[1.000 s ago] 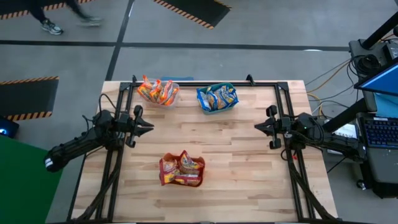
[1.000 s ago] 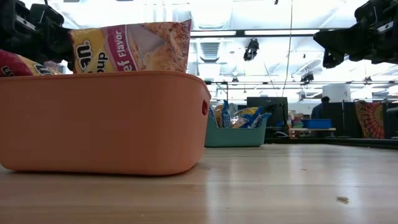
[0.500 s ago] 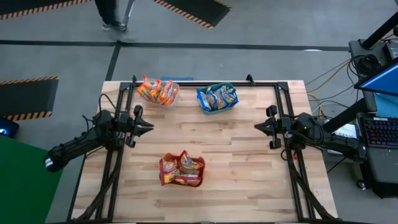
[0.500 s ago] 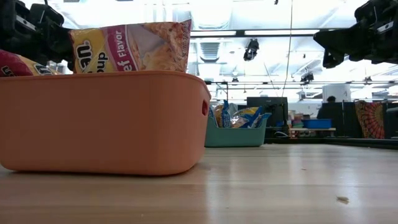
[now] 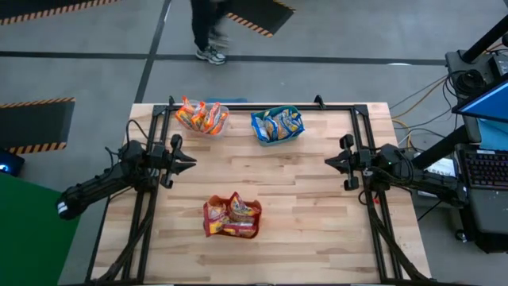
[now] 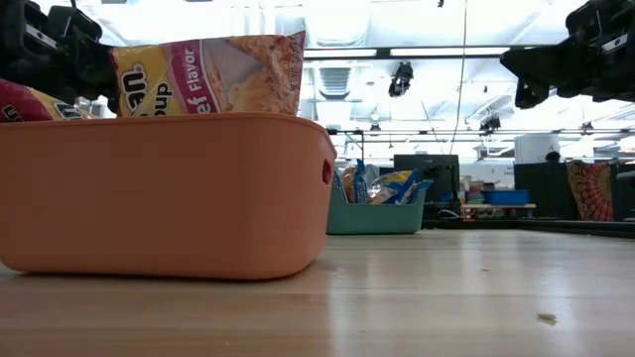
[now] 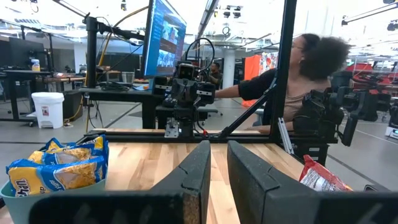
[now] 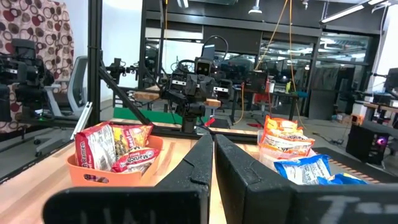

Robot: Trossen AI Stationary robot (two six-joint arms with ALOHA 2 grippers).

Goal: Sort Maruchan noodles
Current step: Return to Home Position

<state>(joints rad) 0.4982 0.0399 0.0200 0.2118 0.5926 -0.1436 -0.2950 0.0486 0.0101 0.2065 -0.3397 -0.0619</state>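
Checking all four feeds with both arms parked. The left gripper [image 5: 190,163] sits just inside the left edge of the tabletop [image 5: 309,238], about midway along it, pointing inward. From its wrist camera I see its fingers [image 7: 199,174] drawn narrow, with only a thin slit of wood showing between them, and nothing held. The right gripper [image 5: 328,162] mirrors it just inside the right edge. Its fingers [image 8: 196,168] meet tip to tip, and they hold nothing either. The two grippers face each other, well apart.

Every packet of the Maruchan noodles [image 5: 238,208] that I can make out lies in a bin.
- Orange packets [image 5: 200,115] are heaped in the clear bin [image 5: 213,131] at the far edge, nearer the far left corner than the far right one.
- Blue packets [image 5: 278,123] fill the teal bin [image 6: 377,218], near the clear bin along the far edge and close to that edge's middle.
- Dark red packets [image 5: 222,216] sit in the orange bin [image 6: 169,193], which stands alone in the near half of the tabletop, a little left of centre and well apart from the other two bins.

In the low view the orange bin fills the left of the picture. One packet stands tilted above its rim, with part of the words "Flavor" and "Soup" readable. I cannot count the packets in any bin.

Off the table, a person [image 5: 208,32] is on the floor beyond the far edge.
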